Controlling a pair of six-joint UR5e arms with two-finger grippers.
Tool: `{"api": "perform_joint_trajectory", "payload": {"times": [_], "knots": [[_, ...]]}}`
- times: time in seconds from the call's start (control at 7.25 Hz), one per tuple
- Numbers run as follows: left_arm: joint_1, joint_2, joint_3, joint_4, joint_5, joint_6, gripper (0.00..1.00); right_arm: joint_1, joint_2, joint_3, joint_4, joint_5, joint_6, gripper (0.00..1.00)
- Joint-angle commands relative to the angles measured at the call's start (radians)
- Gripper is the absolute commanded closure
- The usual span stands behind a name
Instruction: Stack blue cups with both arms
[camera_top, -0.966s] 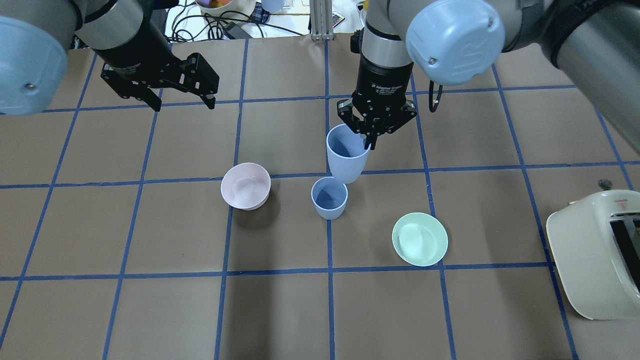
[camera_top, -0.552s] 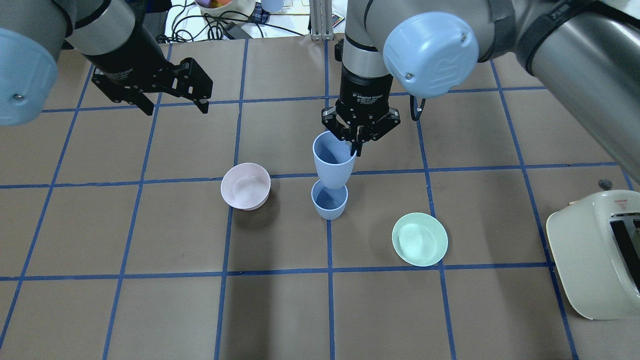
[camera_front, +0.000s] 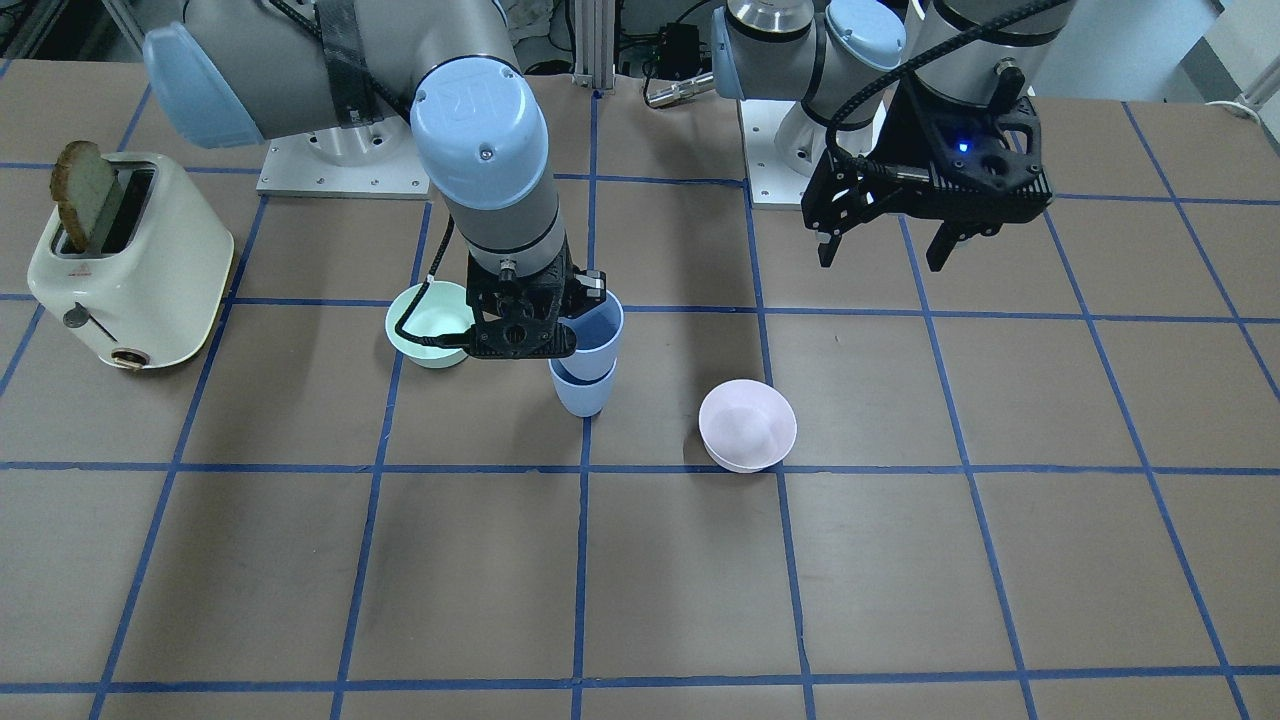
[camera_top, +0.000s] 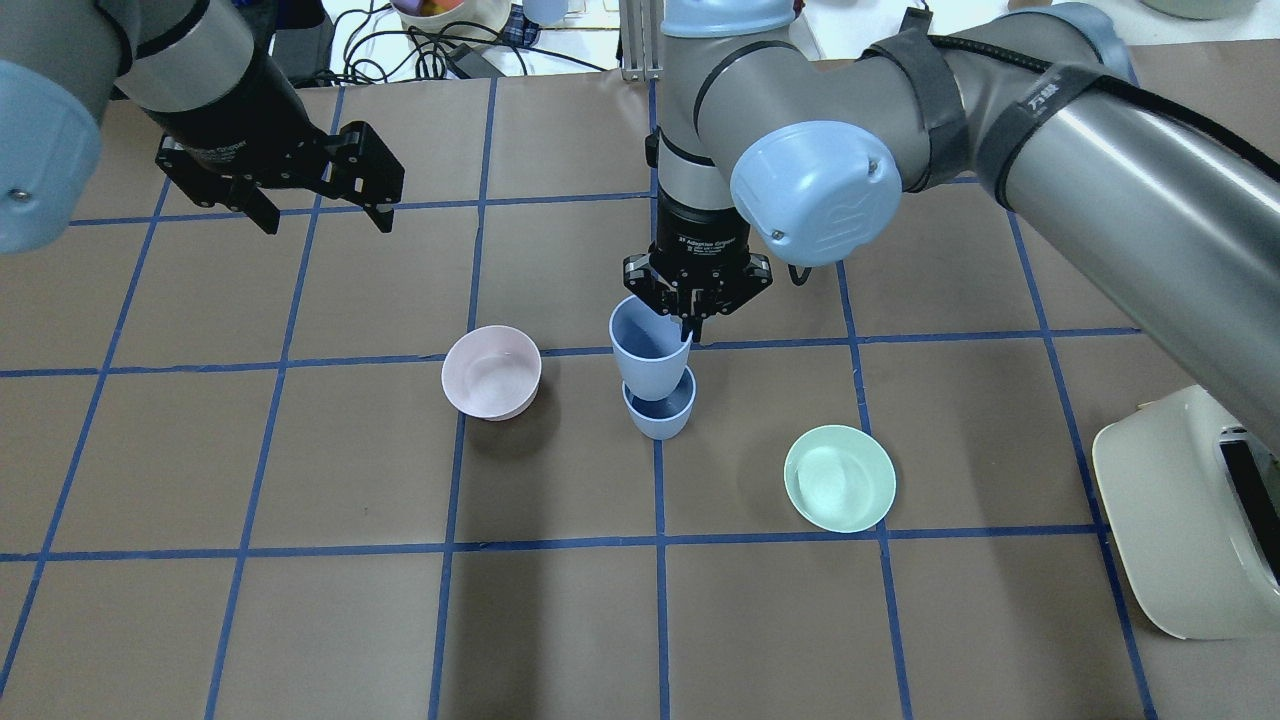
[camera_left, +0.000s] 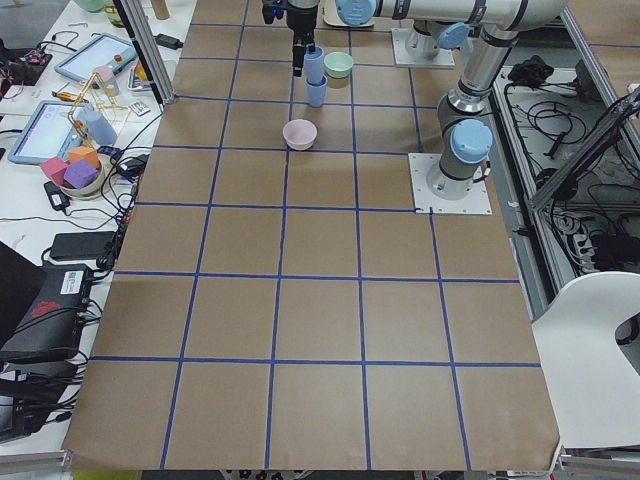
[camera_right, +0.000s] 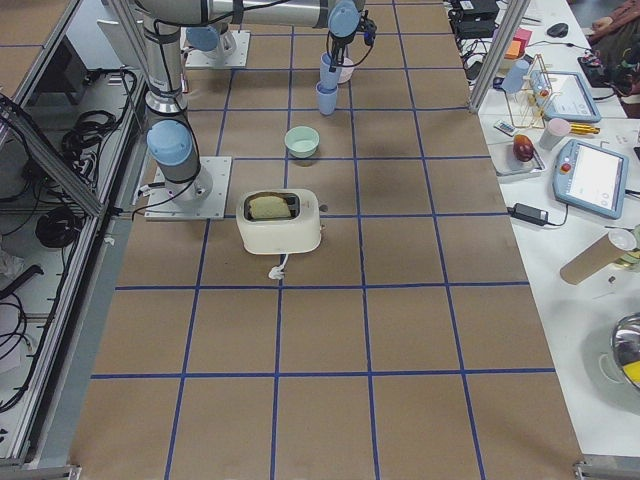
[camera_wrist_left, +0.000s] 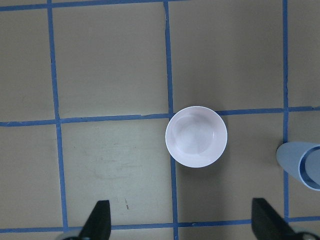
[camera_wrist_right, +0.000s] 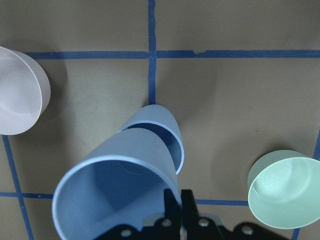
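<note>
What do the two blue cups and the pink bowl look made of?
The upper blue cup and lower blue cup: likely plastic with a satin finish, going by the thin walls, uniform pale colour and soft highlights. The pink bowl: probably plastic or melamine, slightly glossier, with a faint sheen inside.

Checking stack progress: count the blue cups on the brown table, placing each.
2. One blue cup is gripped at its rim by the right gripper, its base inside the second cup, standing between the pink bowl and green bowl. None appear hidden.
</note>
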Motion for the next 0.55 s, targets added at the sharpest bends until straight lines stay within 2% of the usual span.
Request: {"api": "perform_joint_trajectory", "payload": {"times": [0.0,0.41], "knots": [[-0.002,0.001,0.0,0.0,0.002,-0.002,0.0,0.0,0.005,0.003,-0.006,-0.008,-0.007,1.0],[-0.002,0.004,0.0,-0.002,0.005,-0.002,0.0,0.0,0.007,0.006,-0.008,-0.008,-0.01,1.0]]}}
